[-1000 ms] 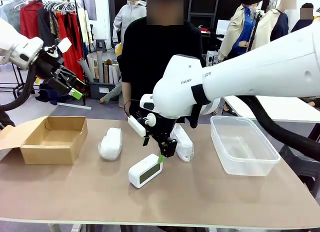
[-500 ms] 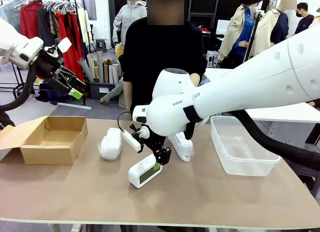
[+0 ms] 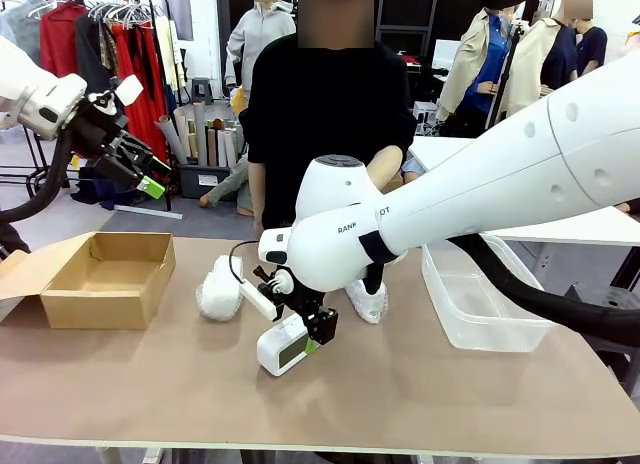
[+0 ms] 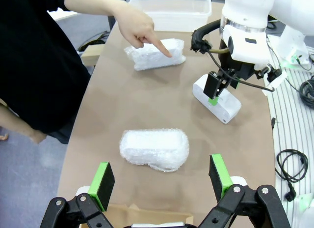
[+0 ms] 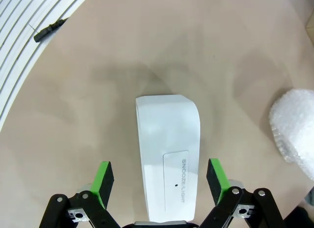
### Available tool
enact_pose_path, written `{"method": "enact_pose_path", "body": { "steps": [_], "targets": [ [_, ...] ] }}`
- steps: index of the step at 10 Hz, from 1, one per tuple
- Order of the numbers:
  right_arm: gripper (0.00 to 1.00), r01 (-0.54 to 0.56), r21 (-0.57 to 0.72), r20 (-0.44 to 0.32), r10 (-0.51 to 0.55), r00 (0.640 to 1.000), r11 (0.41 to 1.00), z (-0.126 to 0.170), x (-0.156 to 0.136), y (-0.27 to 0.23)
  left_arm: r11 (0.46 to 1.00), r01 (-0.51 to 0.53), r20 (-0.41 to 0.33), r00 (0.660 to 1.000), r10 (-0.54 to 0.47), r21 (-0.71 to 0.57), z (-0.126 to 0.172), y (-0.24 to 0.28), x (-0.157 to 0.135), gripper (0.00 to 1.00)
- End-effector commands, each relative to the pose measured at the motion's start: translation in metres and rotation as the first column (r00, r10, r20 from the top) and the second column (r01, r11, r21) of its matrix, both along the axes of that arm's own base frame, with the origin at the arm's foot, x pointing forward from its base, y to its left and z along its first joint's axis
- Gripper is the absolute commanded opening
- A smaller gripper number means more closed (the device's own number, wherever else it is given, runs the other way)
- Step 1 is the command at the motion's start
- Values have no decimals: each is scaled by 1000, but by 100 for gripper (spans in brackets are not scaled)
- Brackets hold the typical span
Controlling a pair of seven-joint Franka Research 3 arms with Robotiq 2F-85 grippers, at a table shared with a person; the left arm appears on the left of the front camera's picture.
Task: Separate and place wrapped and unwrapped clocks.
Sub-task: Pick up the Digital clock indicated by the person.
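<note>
Clock (image 3: pixel 287 346) on brown table (image 3: pixel 450 394), clothes rack (image 3: pixel 110 44) behind

Cardboard box (image 3: pixel 96 309), clear plastic tub (image 3: pixel 492 306), clothes rack (image 3: pixel 122 46)

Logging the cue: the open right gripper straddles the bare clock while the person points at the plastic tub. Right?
No. The left wrist view shows the person's hand pointing at a wrapped bundle, not the plastic tub. The open right gripper does straddle the bare clock.
</note>
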State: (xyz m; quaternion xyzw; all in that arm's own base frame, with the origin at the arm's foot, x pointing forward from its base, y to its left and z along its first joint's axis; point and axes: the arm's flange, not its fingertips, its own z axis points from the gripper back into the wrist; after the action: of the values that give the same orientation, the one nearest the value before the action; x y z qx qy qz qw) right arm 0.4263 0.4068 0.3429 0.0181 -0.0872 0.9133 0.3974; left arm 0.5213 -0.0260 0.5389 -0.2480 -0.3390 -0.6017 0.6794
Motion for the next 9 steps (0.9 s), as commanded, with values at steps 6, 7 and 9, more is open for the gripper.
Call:
{"method": "enact_pose_path", "body": {
  "steps": [6, 7, 9],
  "targets": [
    [100, -7, -25, 13, 8, 1000, 1000, -17, 2, -1, 1000, -7, -1, 1000, 7, -5, 2, 1, 0, 100],
    [81, -4, -27, 3, 4, 1000, 1000, -18, 4, -3, 1000, -7, -1, 1000, 7, -5, 2, 1, 0, 100],
    [41, 3, -26, 3, -3, 1000, 1000, -18, 6, -3, 1000, -7, -1, 1000, 7, -5, 2, 1, 0, 100]
  ]
}}
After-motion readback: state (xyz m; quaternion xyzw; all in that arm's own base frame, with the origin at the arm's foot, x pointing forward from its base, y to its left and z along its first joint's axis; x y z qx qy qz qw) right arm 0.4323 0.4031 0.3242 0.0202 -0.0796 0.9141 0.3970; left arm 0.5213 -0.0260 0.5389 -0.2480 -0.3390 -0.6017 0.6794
